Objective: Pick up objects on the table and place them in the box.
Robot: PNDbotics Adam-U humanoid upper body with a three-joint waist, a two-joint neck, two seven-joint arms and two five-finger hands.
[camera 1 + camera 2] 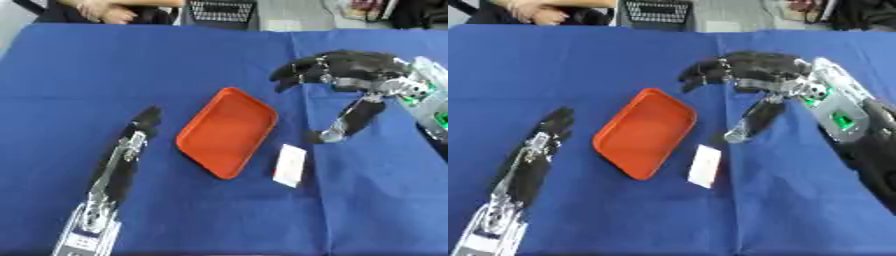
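left eye view: reach step, nothing picked up yet.

small white rectangular box lying on the blue cloth-covered surface, just beside the right edge of the shallow orange plastic tray, which looks empty. black right hand hovering above and to the right of the box, fingers spread and arched, thumb pointing down, holding nothing. black left hand hovering flat and straight left of the tray. next: probably lowering the right hand onto the box and gripping its sides.

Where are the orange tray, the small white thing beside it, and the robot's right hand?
Orange tray (199, 145): left eye view, on its left rim.
White thing (290, 165): left eye view, its middle.
Right hand (756, 67): right eye view, back of the hand.
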